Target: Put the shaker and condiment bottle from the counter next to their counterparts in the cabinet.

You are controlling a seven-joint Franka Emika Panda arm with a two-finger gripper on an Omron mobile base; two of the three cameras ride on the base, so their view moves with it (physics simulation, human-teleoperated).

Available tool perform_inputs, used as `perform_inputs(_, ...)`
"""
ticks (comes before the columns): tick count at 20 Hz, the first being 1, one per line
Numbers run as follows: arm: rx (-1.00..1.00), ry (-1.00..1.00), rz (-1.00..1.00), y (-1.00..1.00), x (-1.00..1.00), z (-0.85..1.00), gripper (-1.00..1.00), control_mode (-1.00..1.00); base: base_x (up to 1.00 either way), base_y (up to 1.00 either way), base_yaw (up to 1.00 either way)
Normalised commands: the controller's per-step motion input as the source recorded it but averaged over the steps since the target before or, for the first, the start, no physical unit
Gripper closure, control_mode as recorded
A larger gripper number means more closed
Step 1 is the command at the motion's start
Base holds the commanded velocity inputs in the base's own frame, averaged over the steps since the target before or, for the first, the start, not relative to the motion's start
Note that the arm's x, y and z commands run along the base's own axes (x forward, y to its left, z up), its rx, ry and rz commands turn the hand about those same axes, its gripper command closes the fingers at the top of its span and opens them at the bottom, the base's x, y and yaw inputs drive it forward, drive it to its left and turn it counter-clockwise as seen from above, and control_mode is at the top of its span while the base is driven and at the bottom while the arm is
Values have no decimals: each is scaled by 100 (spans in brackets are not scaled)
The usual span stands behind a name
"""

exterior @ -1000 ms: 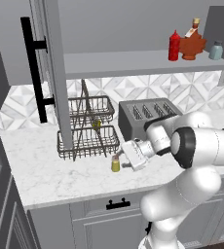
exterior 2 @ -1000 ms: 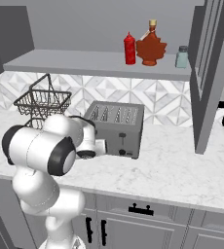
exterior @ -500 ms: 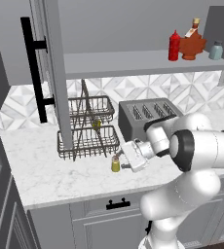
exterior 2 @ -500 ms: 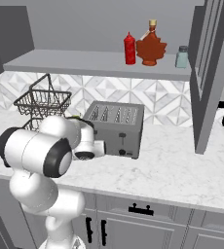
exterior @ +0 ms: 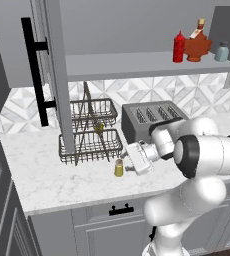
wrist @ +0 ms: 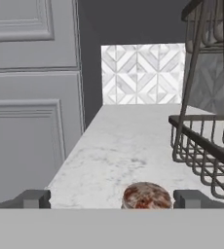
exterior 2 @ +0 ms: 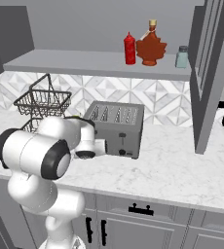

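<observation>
- Your hand stands released, fingers spread either side of the shaker.
- Shaker upright on the tabletop, just beside the wire basket; contact apparently none.
- Condiment bottle on the cabinet shelf.

Shaker on counter, before basket

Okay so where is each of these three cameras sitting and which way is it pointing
Left base view: behind the arm on its left, looking forward and down at the counter, wire basket, toaster and shaker; the white arm rises at lower right.
Right base view: behind on the right, facing the same toaster and the cabinet shelf; the arm rises at lower left.
Hand view: on the hand, looking level along the counter; the open gripper has fingertips either side of the shaker.
Both base views share the red condiment bottle on the shelf.
</observation>
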Motion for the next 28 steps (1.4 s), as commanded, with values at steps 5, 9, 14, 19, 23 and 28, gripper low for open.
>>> perform_inputs(5, 0, -2, -8, 0, 21, 0, -100, -100, 0, 0, 0)
perform_inputs(9, 0, 0, -7, 4, 3, 0, -100, -100, 0, 0, 0)
perform_inputs(14, 0, 0, -4, 18, 7, -15, -100, -100, 0, 0, 0)
perform_inputs(19, 0, 0, -5, 9, 18, -5, -100, -100, 0, 0, 0)
perform_inputs(23, 0, -1, -5, 0, 5, -6, -100, -100, 0, 0, 0)
perform_inputs(28, 0, 0, 0, 0, 0, -17, -100, -100, 0, 0, 0)
